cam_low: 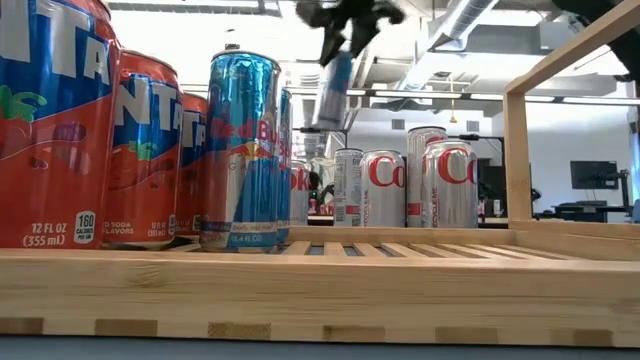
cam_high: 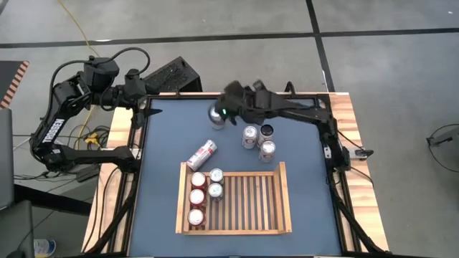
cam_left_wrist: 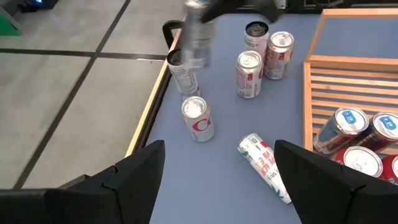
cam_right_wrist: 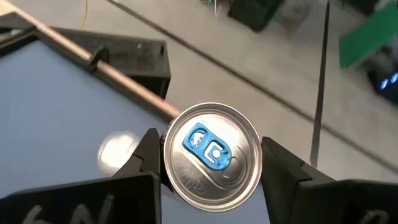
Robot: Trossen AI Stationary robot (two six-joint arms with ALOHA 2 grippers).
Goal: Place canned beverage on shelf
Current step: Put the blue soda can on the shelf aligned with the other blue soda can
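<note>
My right gripper (cam_high: 228, 109) is over the table's far middle, shut on a slim silver-and-blue can (cam_right_wrist: 211, 152) with a blue tab. The low view shows this can (cam_low: 333, 92) hanging high above the table. The shelf (cam_high: 233, 167), a light-wood slatted tray, lies at the near middle. Several red and blue cans (cam_high: 198, 188) stand on their bases at its left end. My left gripper (cam_left_wrist: 217, 180) waits open by the table's far left corner, with nothing between its fingers. My right gripper pinches the slim can between its two fingers, which lie on opposite sides of the wall just below the top rim (cam_right_wrist: 166, 155). The fingers slant down from the table's right side. The can hangs below them, tilted and lifted clear of the table.
Three cans (cam_high: 259, 140) stand on the blue tabletop behind the shelf. One can (cam_high: 202, 154) lies on its side by the shelf's far left corner. Two more cans (cam_left_wrist: 189, 96) stand under the held one. The shelf's right part (cam_high: 254, 201) is bare slats.
</note>
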